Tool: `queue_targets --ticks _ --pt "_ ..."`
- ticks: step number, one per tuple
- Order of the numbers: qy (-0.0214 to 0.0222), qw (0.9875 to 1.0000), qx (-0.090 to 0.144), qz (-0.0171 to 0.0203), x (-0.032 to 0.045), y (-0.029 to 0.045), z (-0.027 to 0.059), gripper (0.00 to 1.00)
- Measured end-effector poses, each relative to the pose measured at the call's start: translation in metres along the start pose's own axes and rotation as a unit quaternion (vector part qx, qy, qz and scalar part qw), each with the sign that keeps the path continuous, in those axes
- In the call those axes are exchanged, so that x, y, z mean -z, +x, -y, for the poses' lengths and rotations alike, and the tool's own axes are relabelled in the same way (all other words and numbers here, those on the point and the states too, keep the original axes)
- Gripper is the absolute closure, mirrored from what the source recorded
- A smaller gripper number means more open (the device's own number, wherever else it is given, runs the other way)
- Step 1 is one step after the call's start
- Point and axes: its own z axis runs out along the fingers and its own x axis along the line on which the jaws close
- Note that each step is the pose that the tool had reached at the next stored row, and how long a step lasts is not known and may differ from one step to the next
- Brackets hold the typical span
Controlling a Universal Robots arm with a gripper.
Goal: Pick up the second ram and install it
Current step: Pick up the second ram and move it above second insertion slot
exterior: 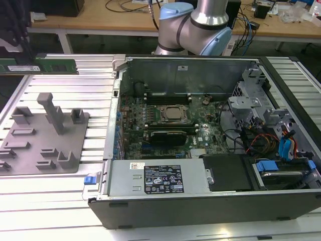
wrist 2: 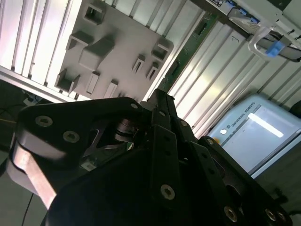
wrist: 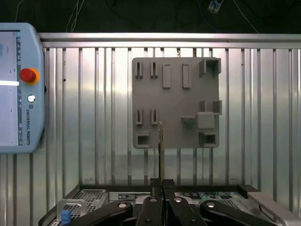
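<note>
1. Up at the exterior view's far left, above the desk [exterior: 95, 100], hangs the second ram [exterior: 42, 66].
2. Pincer [wrist: 162, 182] is clamped tight on it in the first wrist view.

One ram stick [exterior: 50, 66]; one grey fixture plate [exterior: 35, 145]; one computer case [exterior: 190, 73]; one pendant [wrist: 19, 89]

Overhead light glares white off the ribbed worktop [exterior: 50, 201]; the computer case [exterior: 180, 75] is dim inside. Close up, the tool [wrist 2: 160, 101] looks dark, soft.
</note>
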Motion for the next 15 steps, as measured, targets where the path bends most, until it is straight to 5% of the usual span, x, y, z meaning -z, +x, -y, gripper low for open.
queue_targets --ticks 15 --pt "-0.0002 1.0 0.0 0.0 -0.009 0.0 0.0504 0.91"
